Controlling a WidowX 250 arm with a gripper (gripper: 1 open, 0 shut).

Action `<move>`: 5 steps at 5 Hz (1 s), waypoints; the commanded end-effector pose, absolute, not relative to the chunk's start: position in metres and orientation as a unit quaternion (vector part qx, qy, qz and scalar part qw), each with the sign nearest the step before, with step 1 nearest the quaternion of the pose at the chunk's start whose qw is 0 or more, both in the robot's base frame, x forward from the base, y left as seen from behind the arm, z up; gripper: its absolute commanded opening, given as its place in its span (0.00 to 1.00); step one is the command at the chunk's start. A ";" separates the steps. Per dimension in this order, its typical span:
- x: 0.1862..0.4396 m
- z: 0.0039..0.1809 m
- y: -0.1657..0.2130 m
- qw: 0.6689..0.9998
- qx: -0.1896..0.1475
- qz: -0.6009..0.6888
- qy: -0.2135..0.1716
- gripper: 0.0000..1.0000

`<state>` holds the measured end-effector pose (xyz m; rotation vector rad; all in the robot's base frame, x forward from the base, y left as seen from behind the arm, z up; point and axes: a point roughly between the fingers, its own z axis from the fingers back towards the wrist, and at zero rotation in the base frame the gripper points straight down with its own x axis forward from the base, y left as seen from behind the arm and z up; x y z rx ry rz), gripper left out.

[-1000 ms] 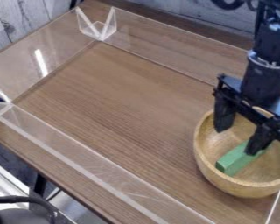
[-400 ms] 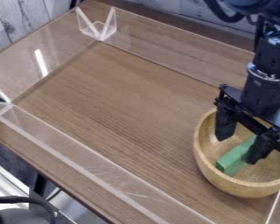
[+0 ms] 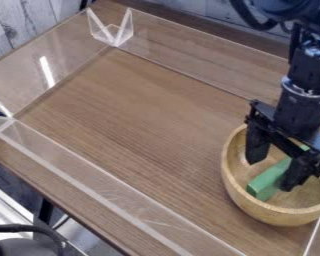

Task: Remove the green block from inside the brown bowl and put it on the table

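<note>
Since a second ago, your gripper [image 3: 286, 163] is sitting slightly lower over the brown bowl [image 3: 246, 192], little else changing. Nearest you: bowl resting on the table [image 3: 123, 110] at lower right. Green block [image 3: 267, 181] is lying inside it, untouched. Jaws are standing wide apart, straddling the block. Farther back: clear acrylic walls [image 3: 109, 27].

Likely lab: table [image 3: 123, 110] fenced by acrylic walls [image 3: 69, 160].
</note>
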<state>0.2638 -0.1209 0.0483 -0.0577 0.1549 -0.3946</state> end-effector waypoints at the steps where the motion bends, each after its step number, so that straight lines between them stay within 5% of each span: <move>1: 0.269 0.067 -0.125 0.977 -0.036 -0.208 0.036 1.00; 5: 0.269 0.072 -0.126 0.974 -0.039 -0.223 0.006 1.00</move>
